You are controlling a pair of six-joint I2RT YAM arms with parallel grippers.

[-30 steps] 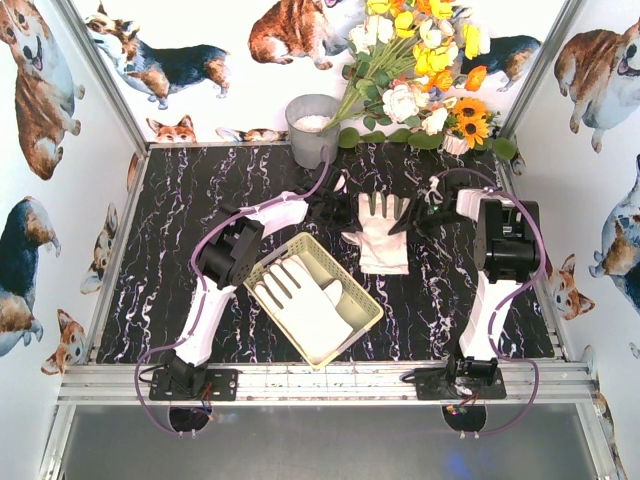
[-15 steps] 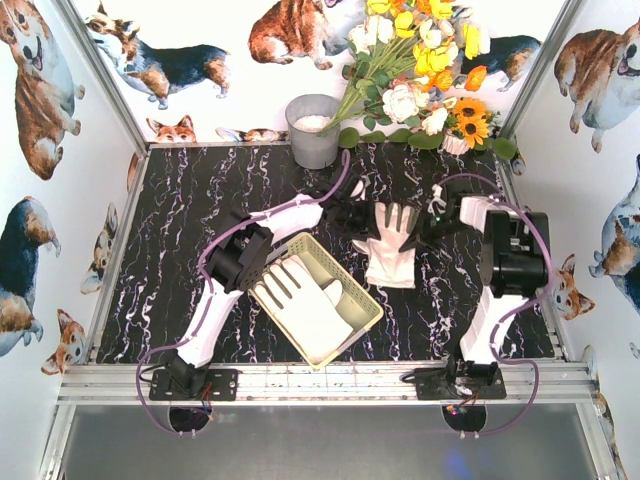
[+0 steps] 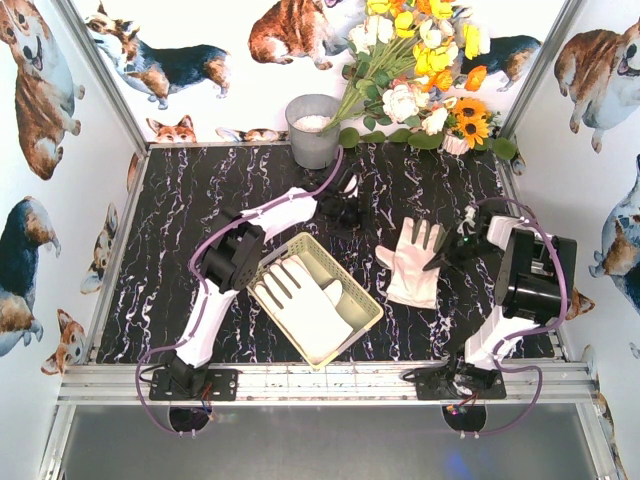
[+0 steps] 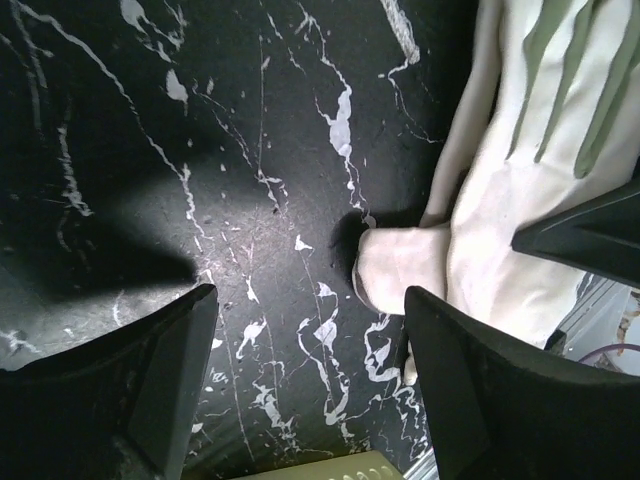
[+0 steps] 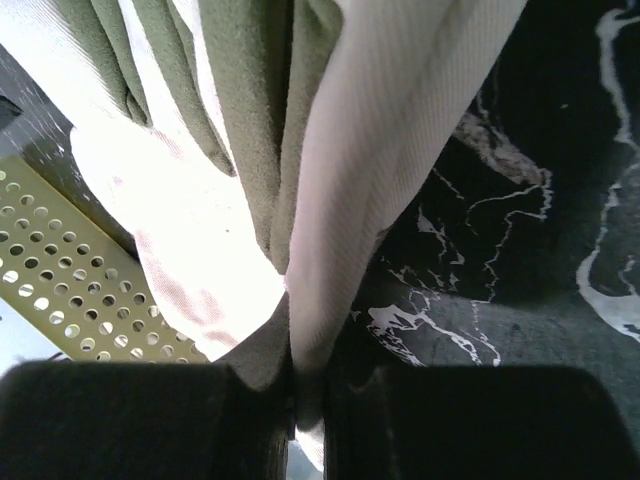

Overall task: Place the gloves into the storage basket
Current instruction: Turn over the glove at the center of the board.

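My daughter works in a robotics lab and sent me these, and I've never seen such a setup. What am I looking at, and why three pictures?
These are two robot arms bolted at the table's near edge, each ending in a two-finger gripper. The wide picture comes from a fixed camera above. The two close-ups come from a camera on each wrist.

On the black marbled table sits a pale green basket with at least one white glove inside. A grey bucket and flowers stand at the back.

The right gripper pinches a second glove; its wrist view shows the fabric clamped between the fingers. The left gripper is open and empty above the table.
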